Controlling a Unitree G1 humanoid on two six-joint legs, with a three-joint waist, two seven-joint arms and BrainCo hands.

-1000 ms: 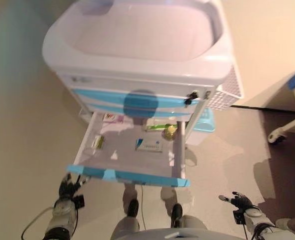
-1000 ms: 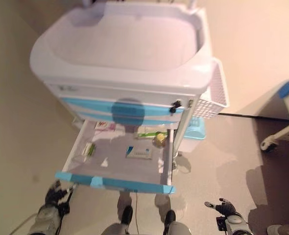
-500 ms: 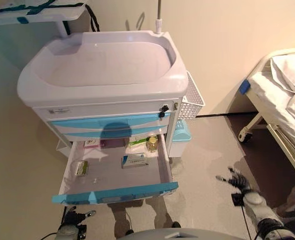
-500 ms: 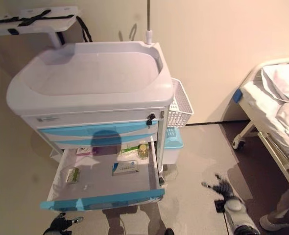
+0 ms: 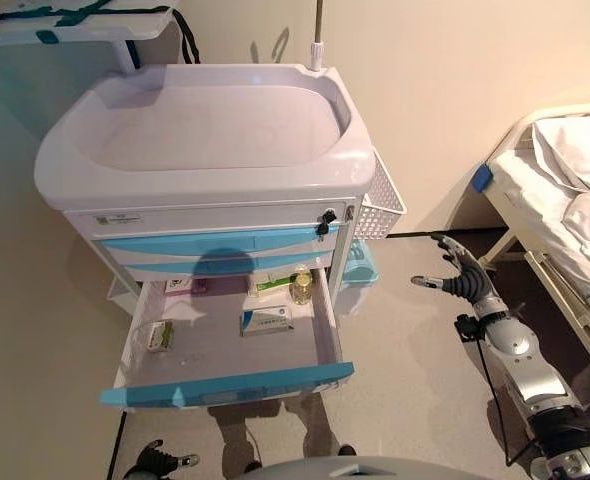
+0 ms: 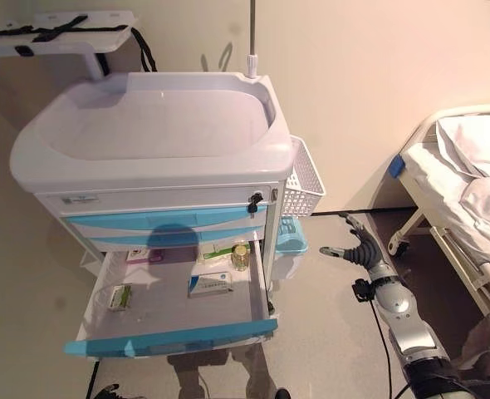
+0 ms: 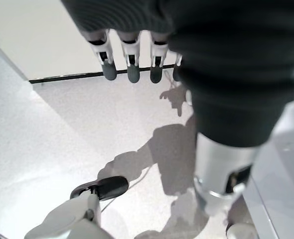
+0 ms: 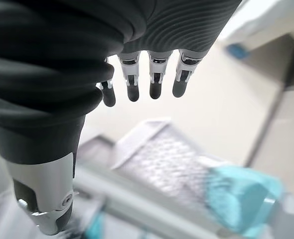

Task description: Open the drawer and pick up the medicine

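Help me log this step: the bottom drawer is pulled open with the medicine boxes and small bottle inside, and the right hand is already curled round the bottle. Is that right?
Not quite. The drawer is open with the boxes and bottle inside, but the right hand is empty, fingers spread, off to the right of the cart, as the left eye view shows.

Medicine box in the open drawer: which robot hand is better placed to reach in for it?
Probably the right robot hand: it is raised, open, beside the cart level with the drawer. The left robot hand hangs low below the drawer front. The medicine box lies toward the drawer's right half.
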